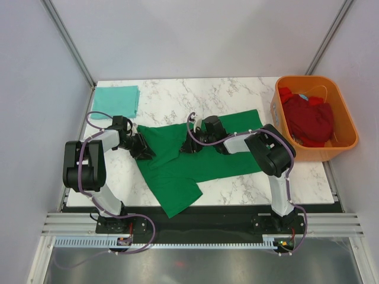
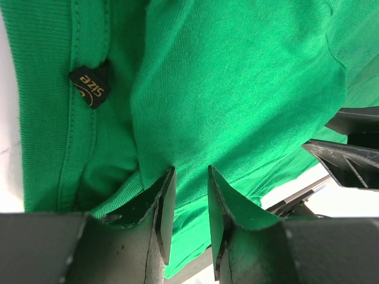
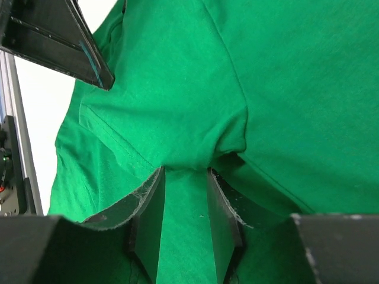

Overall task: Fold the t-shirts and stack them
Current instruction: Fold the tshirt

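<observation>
A dark green t-shirt lies spread across the marble table, one part hanging toward the near edge. My left gripper is at its left edge near the collar. In the left wrist view the jaws stand narrowly apart with green cloth beneath them, a black size label nearby. My right gripper is on the shirt's middle. In the right wrist view the jaws stand part open over a puckered fold of cloth. A folded pale teal t-shirt lies at the far left. Dark red t-shirts lie in the tub.
An orange plastic tub stands at the table's right edge. Grey walls close in the far and side edges. The right gripper's black finger shows in the left wrist view; the left gripper's finger shows in the right wrist view.
</observation>
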You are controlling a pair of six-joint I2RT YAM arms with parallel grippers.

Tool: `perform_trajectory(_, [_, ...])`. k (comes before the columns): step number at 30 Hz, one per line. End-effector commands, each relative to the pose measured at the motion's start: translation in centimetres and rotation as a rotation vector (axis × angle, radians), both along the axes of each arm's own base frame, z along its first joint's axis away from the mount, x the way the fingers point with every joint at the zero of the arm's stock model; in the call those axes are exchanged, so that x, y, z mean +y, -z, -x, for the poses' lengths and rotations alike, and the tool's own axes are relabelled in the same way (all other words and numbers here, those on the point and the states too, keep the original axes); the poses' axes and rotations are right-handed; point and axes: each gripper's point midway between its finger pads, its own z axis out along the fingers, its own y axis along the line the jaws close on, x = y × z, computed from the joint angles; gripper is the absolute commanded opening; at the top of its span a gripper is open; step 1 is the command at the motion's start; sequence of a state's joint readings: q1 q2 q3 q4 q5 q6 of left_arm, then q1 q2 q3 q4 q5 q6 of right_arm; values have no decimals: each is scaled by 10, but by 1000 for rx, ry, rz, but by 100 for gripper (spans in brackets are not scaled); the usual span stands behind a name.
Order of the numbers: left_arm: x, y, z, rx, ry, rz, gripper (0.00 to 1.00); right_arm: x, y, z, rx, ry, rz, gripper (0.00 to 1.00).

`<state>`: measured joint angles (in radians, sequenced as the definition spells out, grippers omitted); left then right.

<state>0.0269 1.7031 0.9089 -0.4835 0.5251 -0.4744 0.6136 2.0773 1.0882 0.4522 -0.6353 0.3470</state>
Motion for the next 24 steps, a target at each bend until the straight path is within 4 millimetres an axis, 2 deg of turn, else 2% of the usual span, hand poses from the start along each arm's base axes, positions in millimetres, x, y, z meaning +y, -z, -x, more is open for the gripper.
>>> perform_trajectory(1, [2,0,-6,-13,-16,-9,35,14,-13,-4,-63,-51,-31,42])
perform_trajectory(7, [2,0,-6,-12,-16,-7,35,21,-19,3,-72,-89,-44,42])
perform_trajectory(12, [2,0,-6,-11,-17,-9,35,28,-31,4,-73,-103,-78,43])
perform_trajectory(16, [3,1,-6,-9,-20,-13,35,28,-54,3,-64,-63,-101,42])
perform_trajectory(17, [2,2,-5,-8,-18,-13,35,26,-70,3,-82,-45,-109,42])
perform_trajectory(19, [2,2,-5,-8,-17,-13,35,23,-87,3,-112,-16,-135,42])
perform_trajectory(20, [3,2,-5,-7,-19,-13,35,21,-97,11,-104,-20,-163,42])
perform_trajectory(22, [2,1,-6,-11,-17,-13,35,20,-100,15,-100,-11,-167,42])
perform_trajectory(24, [3,1,-6,-10,-19,-15,35,17,-92,14,-68,26,-148,40])
